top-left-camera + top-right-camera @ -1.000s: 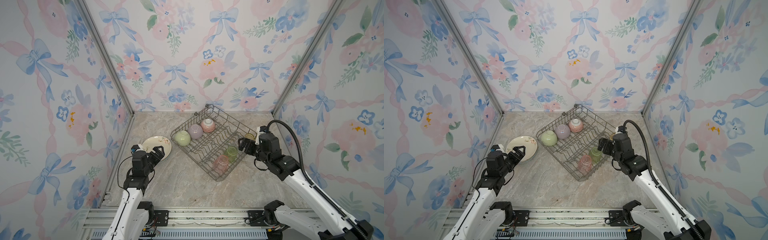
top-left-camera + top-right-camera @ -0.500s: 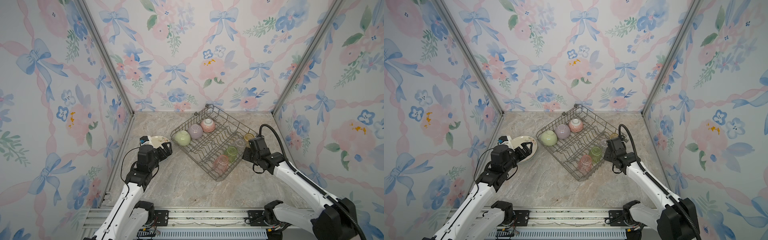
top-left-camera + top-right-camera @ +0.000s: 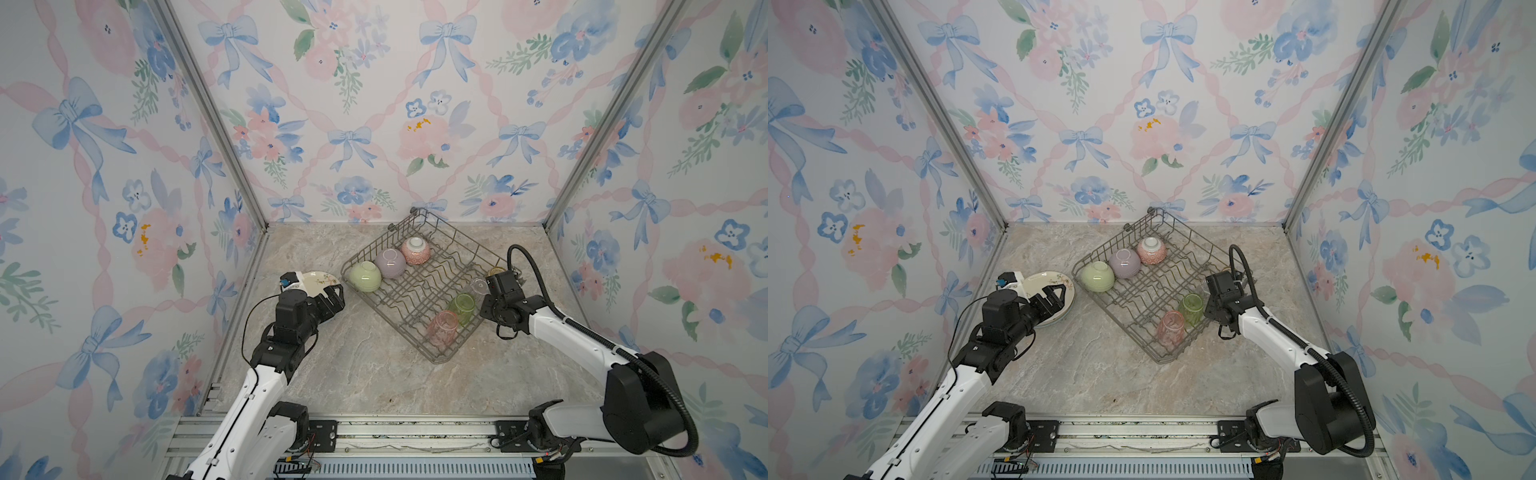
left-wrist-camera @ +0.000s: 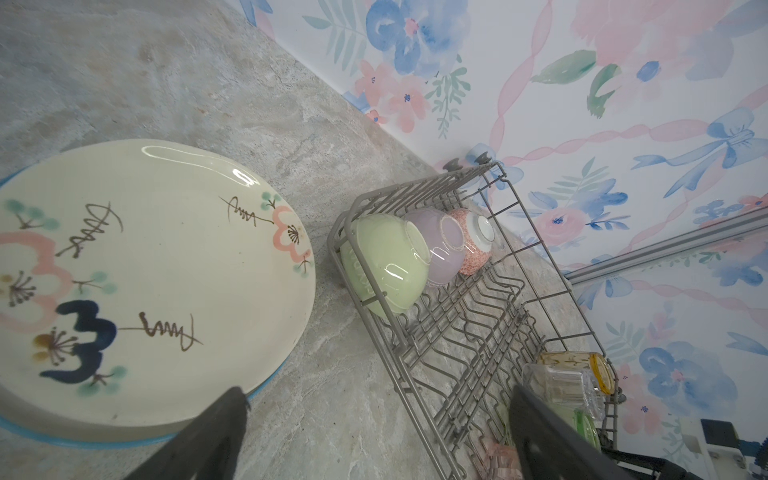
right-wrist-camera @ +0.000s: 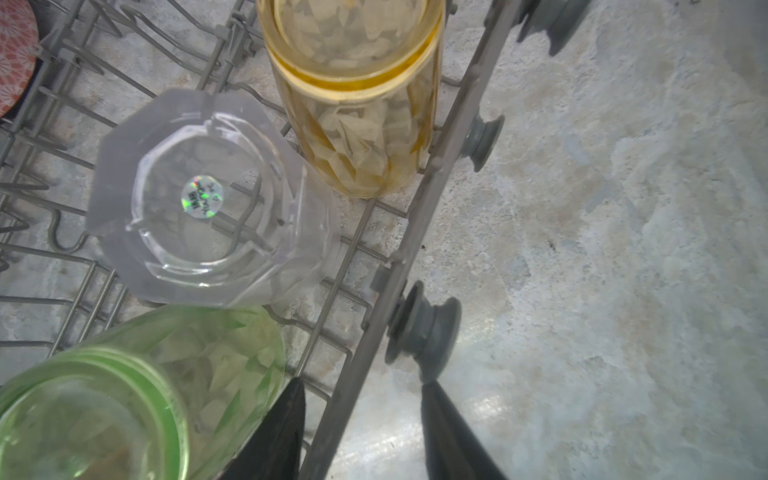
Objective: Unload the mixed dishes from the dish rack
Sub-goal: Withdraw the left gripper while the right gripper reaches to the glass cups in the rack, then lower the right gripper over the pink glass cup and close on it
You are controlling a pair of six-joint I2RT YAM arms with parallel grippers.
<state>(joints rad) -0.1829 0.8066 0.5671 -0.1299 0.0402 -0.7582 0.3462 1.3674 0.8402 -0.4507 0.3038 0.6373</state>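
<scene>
The dish rack [image 3: 457, 237] sits at an angle on the table. Its far-left side holds upturned green [image 3: 365, 276], lilac [image 3: 390, 262] and pink [image 3: 415, 250] bowls. Along the right side lie pink [image 3: 442, 328], green [image 3: 461, 305], clear [image 5: 208, 199] and amber [image 5: 357, 124] tumblers. A cream floral plate [image 4: 137, 270] tops a stack left of the rack. My left gripper [image 4: 376, 390] hangs open and empty between the plate and the rack. My right gripper [image 5: 361, 382] stands astride the rack's right rim [image 5: 415, 232], jaws narrowed with a gap on each side. One finger is beside the green tumbler.
Floral walls close in the table on three sides, and the rack's far corner nearly touches the back wall. Small grey wheels [image 5: 428, 328] stick out from the rack's right rim. Bare marble table [image 3: 365, 374] lies in front of the rack.
My right gripper has dropped down onto the rack's right rim and its jaws have narrowed. My left arm has shifted slightly up and towards the rack, staying open.
</scene>
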